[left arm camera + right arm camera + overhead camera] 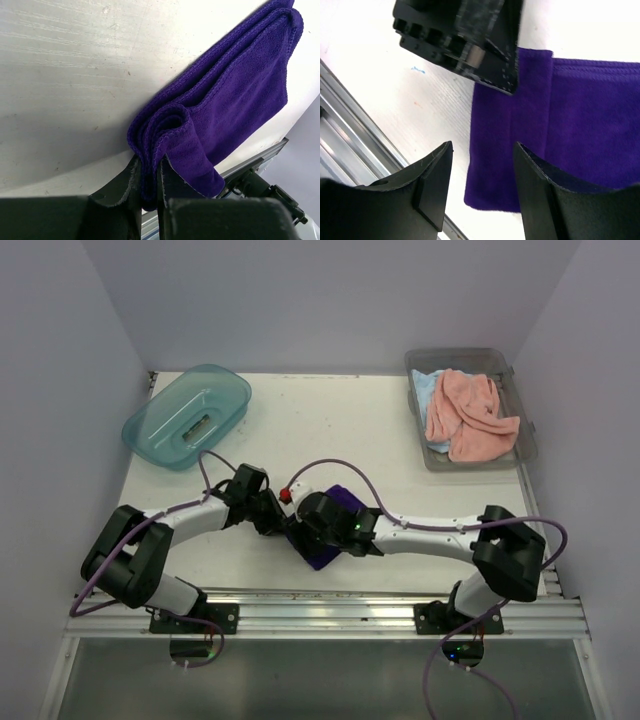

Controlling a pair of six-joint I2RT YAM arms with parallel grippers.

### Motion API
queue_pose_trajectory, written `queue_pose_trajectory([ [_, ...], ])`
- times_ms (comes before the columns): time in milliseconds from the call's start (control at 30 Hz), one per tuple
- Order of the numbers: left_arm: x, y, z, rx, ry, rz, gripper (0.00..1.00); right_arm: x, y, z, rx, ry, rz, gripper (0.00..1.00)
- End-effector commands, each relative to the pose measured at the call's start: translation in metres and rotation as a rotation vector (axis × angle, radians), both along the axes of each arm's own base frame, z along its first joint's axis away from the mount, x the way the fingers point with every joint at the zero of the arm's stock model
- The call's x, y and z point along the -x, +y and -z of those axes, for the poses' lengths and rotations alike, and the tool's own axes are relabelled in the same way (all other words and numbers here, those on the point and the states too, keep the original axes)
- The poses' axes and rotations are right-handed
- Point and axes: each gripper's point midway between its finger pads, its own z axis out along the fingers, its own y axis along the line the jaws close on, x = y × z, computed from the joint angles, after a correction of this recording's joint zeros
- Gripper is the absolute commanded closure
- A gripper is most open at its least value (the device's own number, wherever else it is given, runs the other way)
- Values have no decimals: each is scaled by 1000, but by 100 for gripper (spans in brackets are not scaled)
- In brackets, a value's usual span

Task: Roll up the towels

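- Top external view: the dark purple towel (322, 558) lies on the white table (340, 425), near the front edge and about midway between the two arm bases. Both arms lean in over it and cover most of it.
- The left gripper (275, 520) meets the towel's left side and the right gripper (305, 532) is just beside it. From this height I cannot tell how either pair of jaws stands.
- At the back right, a clear grey bin (462, 354) holds a crumpled salmon pink towel (470, 418) on top of a light blue towel (425, 390). A teal tub (185, 415) sits at the back left, well apart from the arms.
- Left wrist view: the left gripper (150, 185) is pinched narrow on the rounded fold of the dark purple towel (240, 100). The cloth is squeezed between the two black fingers (125, 185). The rest of the towel stretches away, folded in layers flat on the table (75, 75).
- Right wrist view: the right gripper (482, 185) stands wide, and nothing is gripped between its fingers (432, 185). It is over the near edge of the dark purple towel (580, 125), one finger above bare table and the other above cloth. I cannot tell whether either touches.
- The left gripper (495, 65) shows at the top, its tip on the towel's edge. The metal rail (350, 125) crosses the left.
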Motion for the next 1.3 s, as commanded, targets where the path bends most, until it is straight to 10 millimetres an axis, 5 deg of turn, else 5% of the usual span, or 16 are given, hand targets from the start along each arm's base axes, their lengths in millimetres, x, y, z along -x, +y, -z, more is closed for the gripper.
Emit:
queue_pose_trajectory([
  [0, -8, -2, -9, -3, -14, -13, 100, -5, 12, 0, 46, -58, -21, 45],
  [233, -8, -2, -10, -5, -8, -17, 100, -6, 15, 38, 130, -36, -1, 48],
  [333, -7, -1, -13, -2, -8, -23, 100, -9, 15, 43, 138, -39, 18, 62],
  [367, -6, -1, -14, 0, -8, -25, 100, -9, 16, 42, 133, -37, 18, 77],
  [500, -3, 6, -17, 8, -8, -47, 100, -3, 29, 33, 86, -20, -27, 100],
  [733, 2, 31, -30, -11, -32, -119, 94, 19, 72, 12, -82, 110, -158, 100],
  [967, 5, 61, -43, -28, -58, -207, 50, 42, 101, -5, -248, 268, -222, 100],
  [1033, 3, 66, -47, -27, -72, -221, 42, 46, 100, -8, -283, 316, -218, 100],
  [1267, -4, 71, -60, -27, -98, -231, 40, 29, 92, -25, -485, 456, -146, 100],
])
